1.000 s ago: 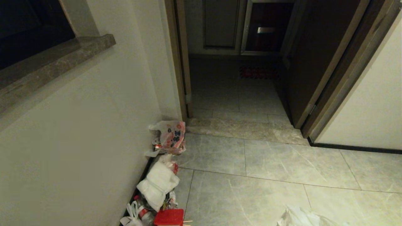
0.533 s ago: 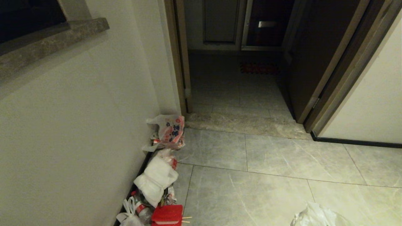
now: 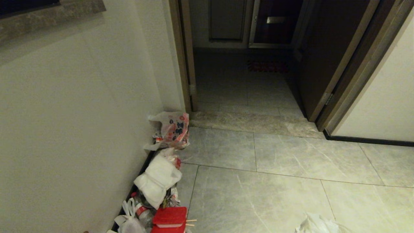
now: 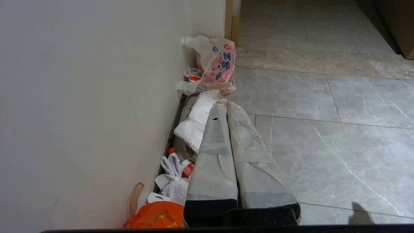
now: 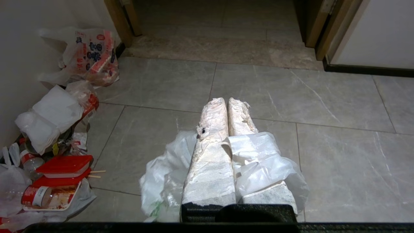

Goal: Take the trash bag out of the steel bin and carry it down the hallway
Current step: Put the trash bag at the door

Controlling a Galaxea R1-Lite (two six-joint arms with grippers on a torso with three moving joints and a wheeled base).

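Observation:
The trash bag [image 5: 262,161], thin crinkled whitish plastic, hangs from my right gripper [image 5: 226,102]. That gripper is shut on it, with plastic pinched between the taped fingers and draped over one of them. The bag's top also peeks in at the lower edge of the head view [image 3: 318,225]. My left gripper [image 4: 225,106] is shut and empty, pointing along the left wall over the floor. Grey marbled tiles of the hallway [image 3: 275,194] lie below both. The steel bin is out of view.
Rubbish lines the left wall: a printed bag [image 3: 173,129], a white bag [image 3: 158,179], a red lidded box [image 3: 169,216] and an orange bag [image 4: 152,215]. Ahead, a stone threshold [image 3: 252,124] leads into a dim doorway [image 3: 245,81], with a dark open door [image 3: 323,58] on the right.
The whole head view has shifted: the wall ledge has slid up to the top edge and the doorway sits higher. The rubbish has not moved. The bag stays at the lower right edge.

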